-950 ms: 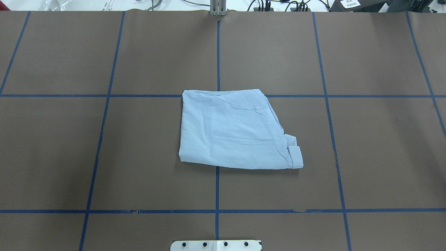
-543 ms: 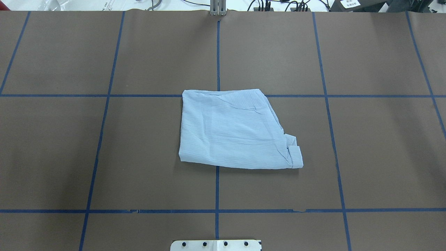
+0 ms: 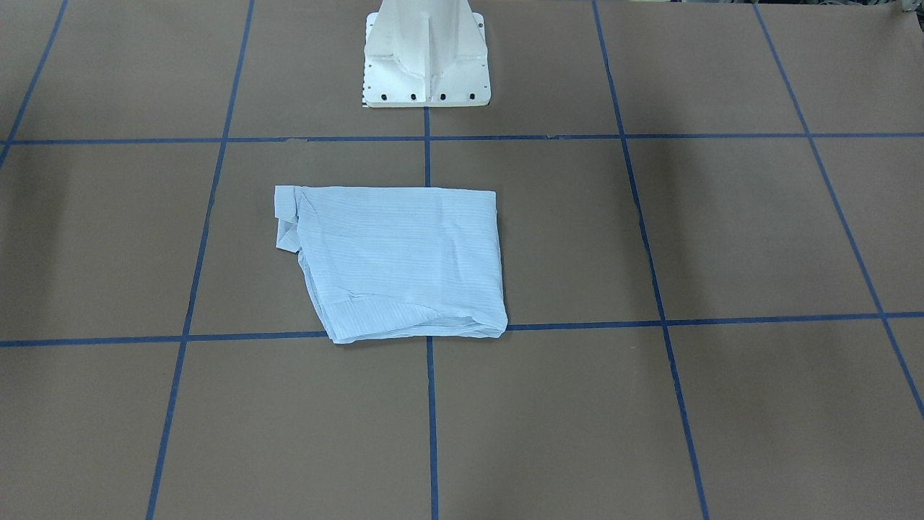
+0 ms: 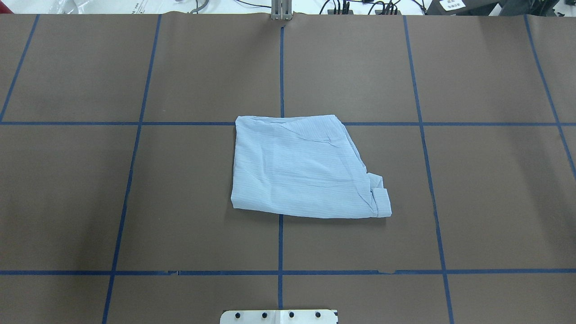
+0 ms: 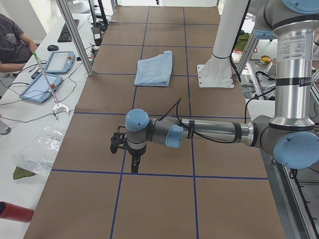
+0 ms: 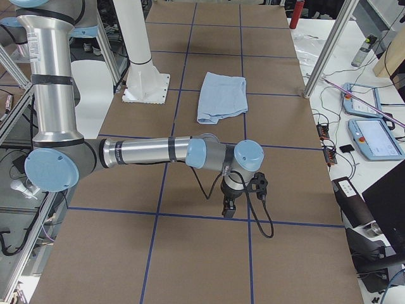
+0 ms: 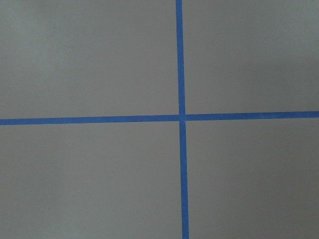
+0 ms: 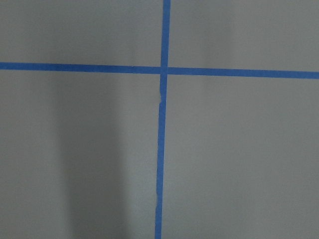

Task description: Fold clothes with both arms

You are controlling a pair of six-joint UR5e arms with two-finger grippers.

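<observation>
The pale blue striped shirt (image 4: 301,168) lies folded into a rough rectangle at the table's middle, with a cuff sticking out at its near right corner. It also shows in the front view (image 3: 397,260) and both side views (image 5: 154,68) (image 6: 221,95). No arm reaches it. My left gripper (image 5: 133,168) hangs pointing down over the table near the left end, far from the shirt. My right gripper (image 6: 226,212) hangs the same way near the right end. I cannot tell whether either is open or shut. Both wrist views show only brown table and blue tape.
The brown table (image 4: 180,202) carries a blue tape grid. The white pedestal base (image 3: 426,58) stands at the robot's side of the shirt. A seated person (image 5: 15,40), tablets (image 5: 57,62) and a metal post (image 5: 75,35) are along the far edge.
</observation>
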